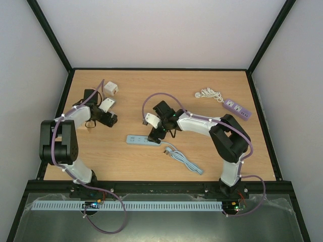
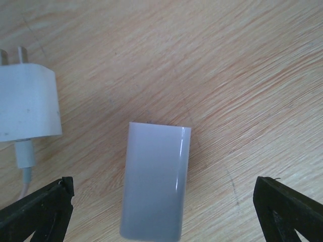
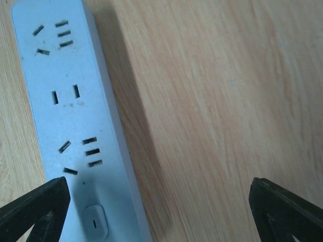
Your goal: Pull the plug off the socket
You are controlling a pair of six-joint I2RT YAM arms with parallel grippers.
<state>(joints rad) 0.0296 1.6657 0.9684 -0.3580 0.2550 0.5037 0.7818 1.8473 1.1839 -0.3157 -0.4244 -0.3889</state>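
The pale blue power strip lies mid-table with a grey cable trailing right. In the right wrist view the strip shows only bare sockets, with nothing plugged in. My right gripper hangs open over the strip's edge and the bare wood beside it; it also shows in the top view. A white plug with two prongs and a thin cable lies flat on the table. My left gripper is open above a white rectangular block, with the plug to its left.
A white cube adapter sits at the back left. A purple power strip and a coiled white cable lie at the back right. Black frame posts edge the table.
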